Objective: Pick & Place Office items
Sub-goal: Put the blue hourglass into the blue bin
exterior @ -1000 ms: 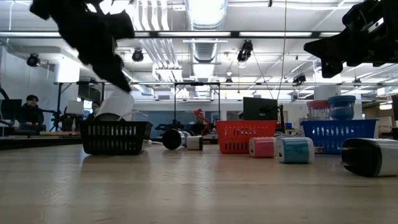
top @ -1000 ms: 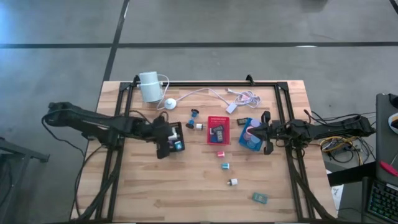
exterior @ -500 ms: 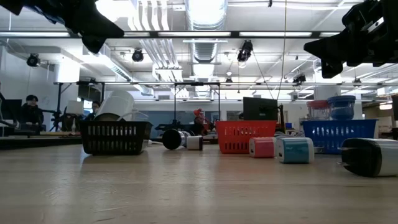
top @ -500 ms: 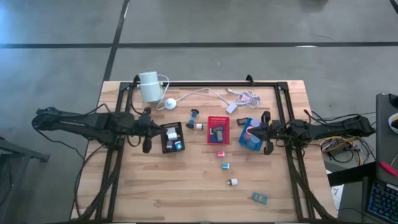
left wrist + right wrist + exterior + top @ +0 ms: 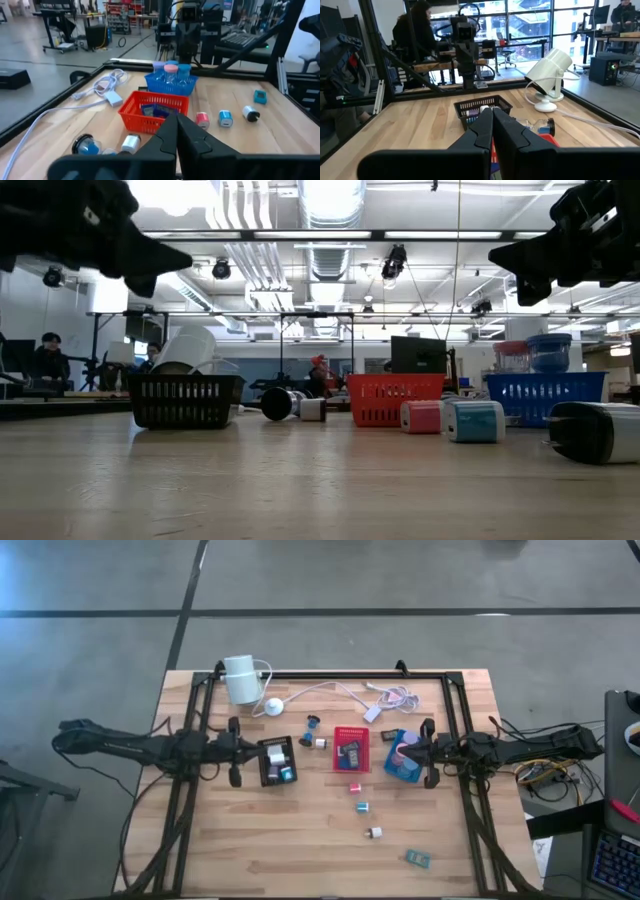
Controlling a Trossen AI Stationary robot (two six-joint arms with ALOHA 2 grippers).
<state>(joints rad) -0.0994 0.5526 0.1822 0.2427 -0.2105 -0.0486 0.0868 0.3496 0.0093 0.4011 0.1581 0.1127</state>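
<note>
Small office items lie on the wooden table: a pink block (image 5: pixel 354 787), a teal block (image 5: pixel 362 807), a white piece (image 5: pixel 374 833) and a teal piece (image 5: pixel 418 858) toward the near side. A clear and blue dumbbell-shaped item with black ends and a white piece (image 5: pixel 320 742) lie farther back. Others lie in the black tray (image 5: pixel 277 760), the red tray (image 5: pixel 351 750) and the blue tray (image 5: pixel 403 758). My left gripper (image 5: pixel 248 748) hangs level just left of the black tray, shut (image 5: pixel 176 125) and holding nothing. My right gripper (image 5: pixel 415 751) is shut (image 5: pixel 492 117) and holds nothing, level at the blue tray's right side.
A white cylinder device (image 5: pixel 240 678) on a round foot stands at the far left, its white cable (image 5: pixel 340 692) running to a plug at the far middle. A black frame (image 5: pixel 455 700) borders the table. People sit in the room beyond (image 5: pixel 45 360).
My left gripper has drawn back from over the black tray toward the table's left edge. It has tipped up from pointing down to level, and its fingers have shut on nothing. The trays and loose items lie where they were.
</note>
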